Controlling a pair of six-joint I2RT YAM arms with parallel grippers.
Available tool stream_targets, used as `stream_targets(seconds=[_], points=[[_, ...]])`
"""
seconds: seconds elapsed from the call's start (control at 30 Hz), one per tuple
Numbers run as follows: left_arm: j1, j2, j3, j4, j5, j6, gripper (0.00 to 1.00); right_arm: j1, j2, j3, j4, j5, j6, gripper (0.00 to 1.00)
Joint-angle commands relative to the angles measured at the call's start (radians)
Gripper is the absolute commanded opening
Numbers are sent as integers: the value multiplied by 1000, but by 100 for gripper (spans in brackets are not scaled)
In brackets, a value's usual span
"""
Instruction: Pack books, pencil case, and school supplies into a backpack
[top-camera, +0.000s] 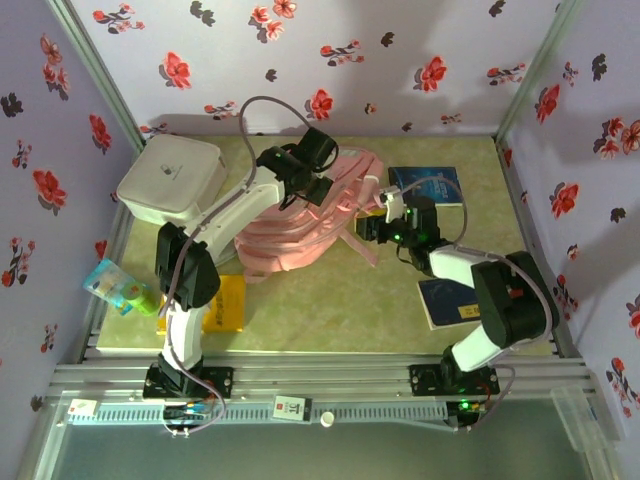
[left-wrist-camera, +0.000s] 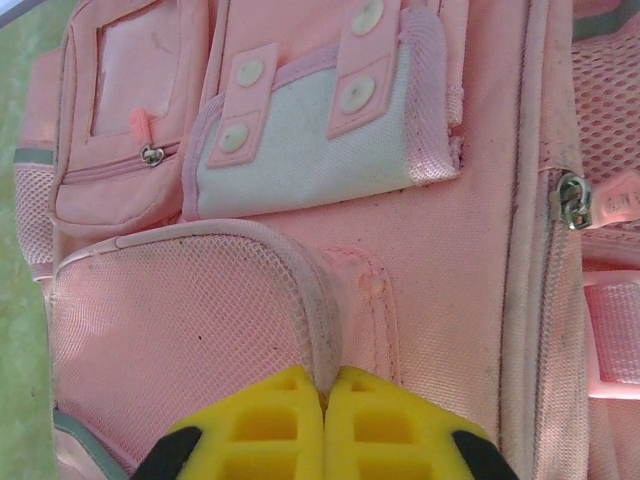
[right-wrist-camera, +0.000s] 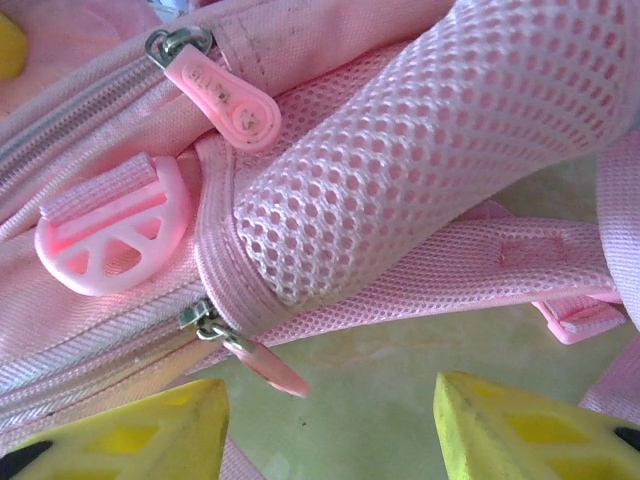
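Note:
The pale-pink backpack (top-camera: 300, 225) lies flat in the middle of the table. My left gripper (left-wrist-camera: 325, 395) is shut on the rim of a mesh pocket on its front (left-wrist-camera: 190, 320). My right gripper (right-wrist-camera: 330, 420) is at the backpack's right side, open, jaws well apart. A small pink zip pull (right-wrist-camera: 265, 365) hangs between them, close to the left finger (right-wrist-camera: 150, 435) and untouched. One dark blue book (top-camera: 430, 185) lies at the back right. Another (top-camera: 450, 300) sits under my right arm. A yellow book (top-camera: 225, 305) lies by the left arm's base.
A white rounded-corner box (top-camera: 170, 180) stands at the back left. A small pale blue printed case with a green item (top-camera: 120, 288) lies at the table's left edge. Flowered walls close in three sides. Bare green tabletop (top-camera: 330, 310) lies in front of the backpack.

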Motion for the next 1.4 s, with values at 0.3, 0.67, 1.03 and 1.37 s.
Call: stream_targets(seconds=[0.3, 0.67, 1.03, 1.37], points=[[13, -81, 15, 69, 0, -7, 0, 5, 85, 57, 81, -95, -99, 42], [31, -78, 24, 68, 0, -77, 0, 33, 55, 28, 35, -90, -172, 4], [56, -51, 54, 71, -3, -154, 0, 81, -19, -60, 54, -64, -156, 0], [55, 23, 71, 105, 7, -256, 0, 221, -105, -138, 53, 72, -136, 3]])
